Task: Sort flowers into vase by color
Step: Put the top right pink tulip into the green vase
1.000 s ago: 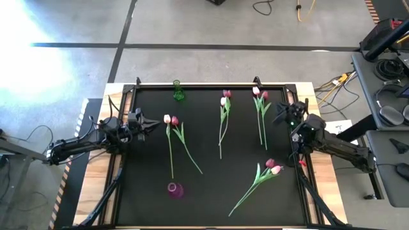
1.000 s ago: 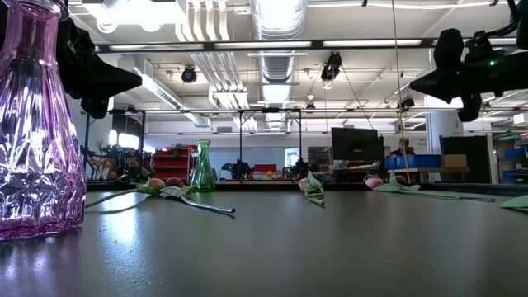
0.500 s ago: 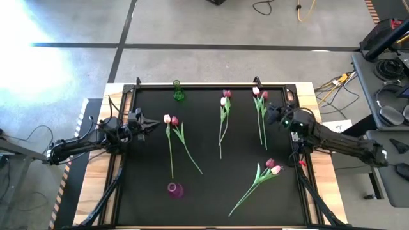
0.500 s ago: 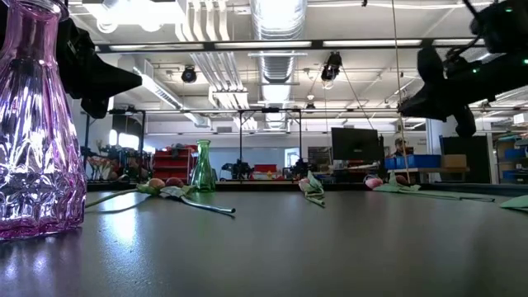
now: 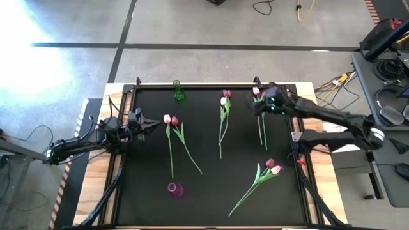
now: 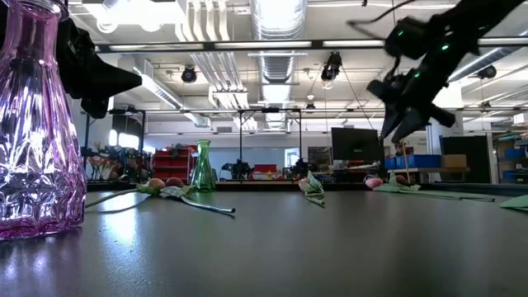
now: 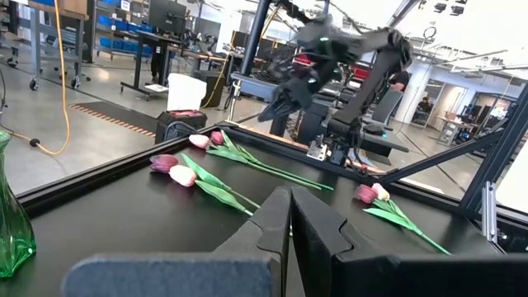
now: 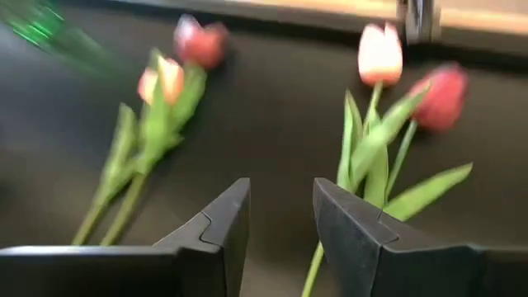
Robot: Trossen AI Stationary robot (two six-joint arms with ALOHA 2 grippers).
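Tulips lie in pairs on the black mat, each pair one pale pink head and one dark red. One pair (image 5: 259, 93) lies far right, one (image 5: 225, 97) far centre, one (image 5: 170, 120) at left, one (image 5: 273, 167) near right. A green vase (image 5: 178, 91) stands at the far edge. A purple vase (image 5: 174, 189) stands near the front. My right gripper (image 5: 255, 106) hovers open above the far right pair (image 8: 379, 54), fingers pointing down, touching nothing. My left gripper (image 5: 155, 124) is shut with nothing in it, beside the left pair.
A raised black frame (image 5: 211, 85) borders the mat, with wooden table edge (image 5: 323, 185) outside it. The purple vase (image 6: 37, 124) looms close in the low view. Bare mat lies between the flower pairs at the centre (image 5: 239, 150).
My right gripper has swung from the table's right edge toward the far edge and leftward, over the far right pair of tulips. It has tipped to point down, and its fingers have opened. The flowers and vases have stayed where they were.
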